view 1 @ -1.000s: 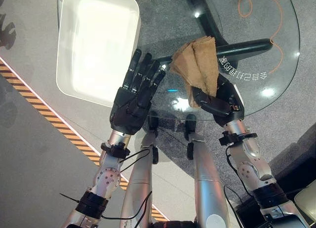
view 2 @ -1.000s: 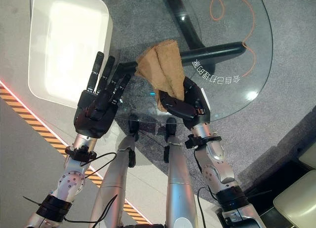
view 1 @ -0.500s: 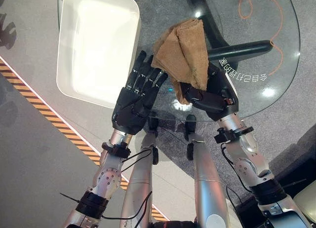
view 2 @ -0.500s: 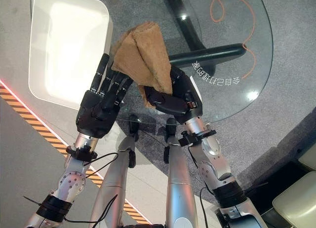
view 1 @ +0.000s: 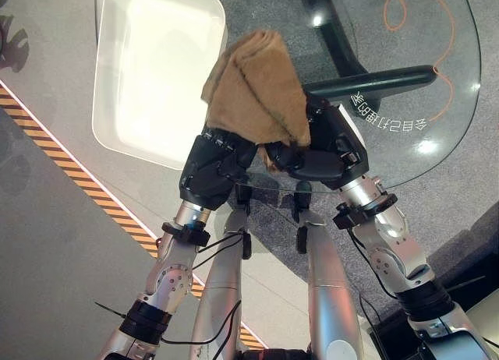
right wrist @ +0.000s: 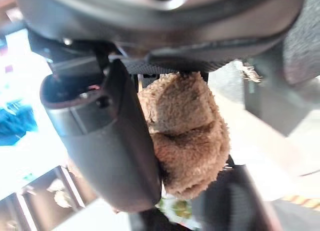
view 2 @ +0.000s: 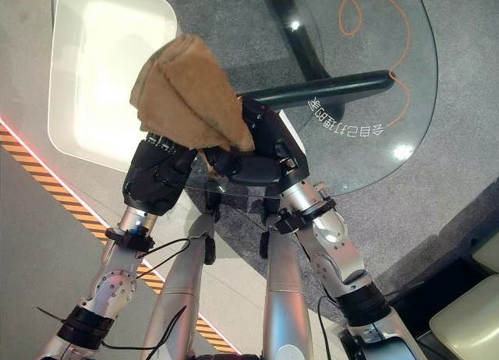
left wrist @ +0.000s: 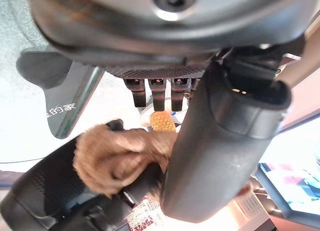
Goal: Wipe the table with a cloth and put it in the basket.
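Brown and fuzzy, the cloth (view 1: pixel 257 87) hangs bunched above the near edge of the round glass table (view 1: pixel 437 134), its upper part spread like a loose tent over the fingers of the left hand (view 1: pixel 214 165). The right hand (view 1: pixel 323 150) has it: the fingers and thumb are curled tight round the cloth's lower end, and the right wrist view shows the fabric (right wrist: pixel 187 141) packed into that closed grasp. The left hand sits just beside the right, under the draped cloth. Its fingers are wide open beneath the fabric and do not grip any of it. A white basket (view 1: pixel 129 72), shaped like a shallow rounded tray, stands on the table's left side. The cloth overlaps the basket's right rim in the head views, but it is not lying inside.
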You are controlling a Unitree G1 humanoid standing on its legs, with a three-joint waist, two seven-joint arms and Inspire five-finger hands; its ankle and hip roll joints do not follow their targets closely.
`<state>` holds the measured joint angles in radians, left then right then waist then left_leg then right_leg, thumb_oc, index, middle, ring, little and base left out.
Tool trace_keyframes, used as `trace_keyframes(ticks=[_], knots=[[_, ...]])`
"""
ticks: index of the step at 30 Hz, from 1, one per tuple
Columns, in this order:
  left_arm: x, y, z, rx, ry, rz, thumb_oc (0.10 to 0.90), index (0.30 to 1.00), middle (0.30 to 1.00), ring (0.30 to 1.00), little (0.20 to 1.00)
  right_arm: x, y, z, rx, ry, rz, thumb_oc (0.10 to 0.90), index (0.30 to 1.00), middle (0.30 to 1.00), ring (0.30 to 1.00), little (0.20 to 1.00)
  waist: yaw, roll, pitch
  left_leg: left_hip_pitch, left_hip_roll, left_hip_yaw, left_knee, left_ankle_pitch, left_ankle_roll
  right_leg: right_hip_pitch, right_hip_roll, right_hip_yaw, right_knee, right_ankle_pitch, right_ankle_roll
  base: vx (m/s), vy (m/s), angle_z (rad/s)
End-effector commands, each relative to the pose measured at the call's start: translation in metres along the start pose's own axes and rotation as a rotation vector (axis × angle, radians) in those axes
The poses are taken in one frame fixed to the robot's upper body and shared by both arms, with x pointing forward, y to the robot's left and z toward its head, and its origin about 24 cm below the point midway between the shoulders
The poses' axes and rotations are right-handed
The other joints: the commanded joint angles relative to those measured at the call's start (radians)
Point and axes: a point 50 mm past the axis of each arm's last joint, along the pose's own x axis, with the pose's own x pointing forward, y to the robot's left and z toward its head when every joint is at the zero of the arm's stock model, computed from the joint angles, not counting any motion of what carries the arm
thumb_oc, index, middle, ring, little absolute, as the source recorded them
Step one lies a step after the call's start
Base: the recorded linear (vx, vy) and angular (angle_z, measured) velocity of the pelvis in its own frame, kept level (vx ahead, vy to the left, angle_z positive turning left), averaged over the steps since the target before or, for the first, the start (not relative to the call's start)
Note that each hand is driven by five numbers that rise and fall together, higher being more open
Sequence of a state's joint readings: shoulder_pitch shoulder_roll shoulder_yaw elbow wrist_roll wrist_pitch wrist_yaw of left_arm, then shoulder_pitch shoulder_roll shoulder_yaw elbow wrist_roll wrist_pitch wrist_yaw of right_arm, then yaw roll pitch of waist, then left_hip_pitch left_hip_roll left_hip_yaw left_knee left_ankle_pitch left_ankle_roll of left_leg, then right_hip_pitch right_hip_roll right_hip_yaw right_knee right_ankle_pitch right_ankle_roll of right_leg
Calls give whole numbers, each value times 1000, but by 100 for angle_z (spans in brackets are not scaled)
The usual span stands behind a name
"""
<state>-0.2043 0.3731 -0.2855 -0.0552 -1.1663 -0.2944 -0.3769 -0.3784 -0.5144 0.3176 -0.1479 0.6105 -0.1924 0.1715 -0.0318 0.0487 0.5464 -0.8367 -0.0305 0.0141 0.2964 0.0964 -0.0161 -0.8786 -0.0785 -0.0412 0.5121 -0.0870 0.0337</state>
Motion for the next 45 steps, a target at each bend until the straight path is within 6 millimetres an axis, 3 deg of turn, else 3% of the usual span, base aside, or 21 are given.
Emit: trace_keyframes(ticks=[1,6,13,25,31,42,43,44,45], knots=[[14,-38,28,30,-157,-242,800,900,900,900,900,13,39,46,-85,-227,254,100,300,300,300,200,11,-7,-26,23,-61,24,56,-87,42,36,69,-17,-160,122,7,0,0,0],[18,-42,28,-11,-174,-273,800,900,900,900,900,18,47,25,-201,-57,314,100,300,300,300,200,17,-4,-26,19,-64,20,55,-83,41,31,65,-21,-158,121,6,0,0,0],[17,-46,28,-91,-203,-336,800,900,900,900,900,17,36,-1,-226,91,248,100,300,300,300,200,26,3,-26,23,-69,18,49,-79,40,36,60,-29,-161,119,3,0,0,0],[21,-52,23,-140,-193,-413,800,900,900,900,900,20,31,-12,-143,138,216,100,300,300,300,200,25,8,-26,26,-74,17,45,-78,41,32,63,-24,-156,118,4,0,0,0],[21,-54,23,-140,-200,-437,800,900,900,900,900,16,46,-19,-76,214,423,100,300,300,300,200,31,11,-26,20,-78,14,45,-75,42,28,59,-26,-158,120,3,0,0,0],[26,-49,20,-91,-166,-348,800,900,900,900,900,15,66,-12,-63,184,710,100,300,300,300,200,38,5,-26,21,-84,-1,40,-69,44,27,63,-25,-162,128,9,-4,-4,2],[26,-48,20,-87,-171,-334,687,804,804,804,787,14,67,-12,-69,190,726,100,300,300,300,200,39,5,-26,19,-84,-2,41,-67,44,26,64,-24,-163,130,9,0,0,0],[25,-47,20,-85,-176,-320,432,585,585,585,532,14,68,-12,-75,195,736,100,300,300,300,200,39,5,-26,17,-85,-3,40,-66,44,25,64,-24,-165,131,9,0,0,0],[25,-46,21,-81,-181,-312,410,566,566,566,510,13,69,-11,-83,197,744,100,300,300,300,200,39,4,-26,20,-86,-3,35,-64,44,27,66,-24,-168,131,9,0,0,0]])
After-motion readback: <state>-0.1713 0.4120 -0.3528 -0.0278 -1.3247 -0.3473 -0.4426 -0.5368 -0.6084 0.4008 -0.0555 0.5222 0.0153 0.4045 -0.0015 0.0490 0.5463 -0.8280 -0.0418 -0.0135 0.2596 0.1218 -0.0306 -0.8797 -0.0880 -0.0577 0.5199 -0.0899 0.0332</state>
